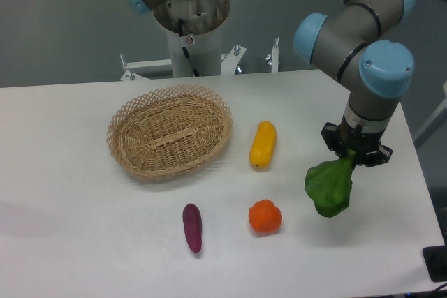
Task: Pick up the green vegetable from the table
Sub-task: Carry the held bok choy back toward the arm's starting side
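Purple eggplant-like piece [192, 227] lay nearest the camera, w/ an orange round piece [265, 216] just to its right on the white surface [70, 242]. Behind those sat a yellow piece [263, 144] and, further left, a wicker basket [170, 130], which looked to hold nothing. Green vegetable [330, 185] hung from the hand [355, 149] at the right side: pale stem end up, pinched between the fingers, broad dark leaf drooping below and slightly toward the left. Hand was closed on the stem, jaws narrow; the exact contact pts were too small to make out. Long axis of the vegetable ran roughly vertical, tilted a bit, directly under the hand, so the key relation was simply hand above, leaf below. Leaf tip was off the surface, though no distinct shadow gap showed from this one view. Judged the pick as nearly done, w/ the vegetable already lifted. Risk seemed to be slip, since the grip was on the thin stem only and the heavier leaf dangled free.
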